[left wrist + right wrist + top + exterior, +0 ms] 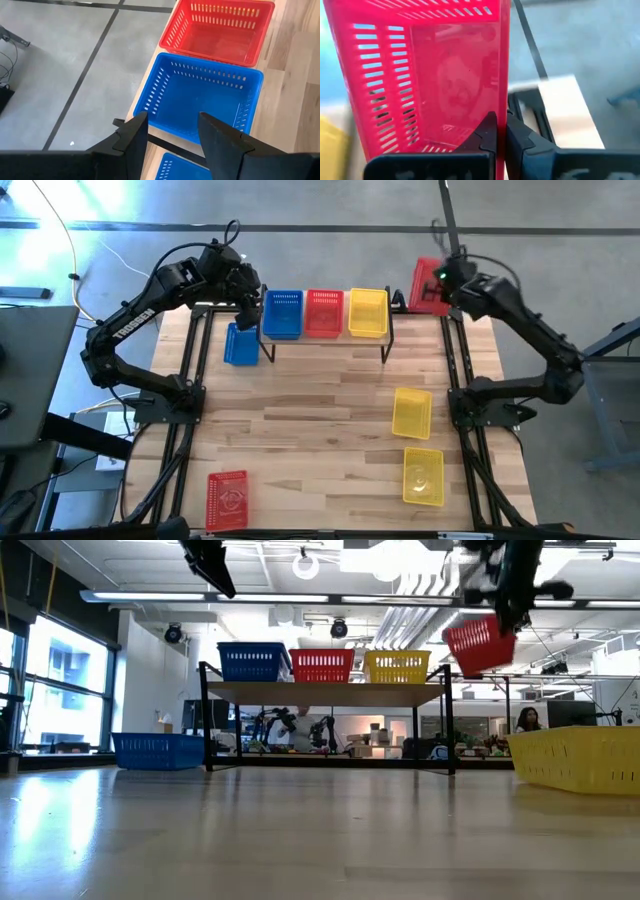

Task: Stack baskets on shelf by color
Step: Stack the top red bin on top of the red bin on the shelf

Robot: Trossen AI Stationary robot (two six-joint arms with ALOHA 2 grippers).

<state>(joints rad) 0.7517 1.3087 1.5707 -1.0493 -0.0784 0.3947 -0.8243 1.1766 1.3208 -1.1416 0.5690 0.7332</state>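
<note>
The shelf stands at the table's far edge and bears a blue basket, a red basket and a yellow basket side by side. Another blue basket lies on the table by the shelf's left end. My left gripper hovers open above the shelf's blue basket, touching nothing. My right gripper is shut on a second red basket, off the shelf's right end. Two yellow baskets and a third red one rest on the tabletop. My right gripper pinches one side wall of the red basket between its two fingers, one finger inside the basket and one outside. The basket is lifted clear, tilted, at about the height of the baskets on the shelf and to their right.
The middle of the wooden tabletop is bare. The arms' black frames run along the table's left and right sides. In the low view, the room behind shows another robot and a person far off.
</note>
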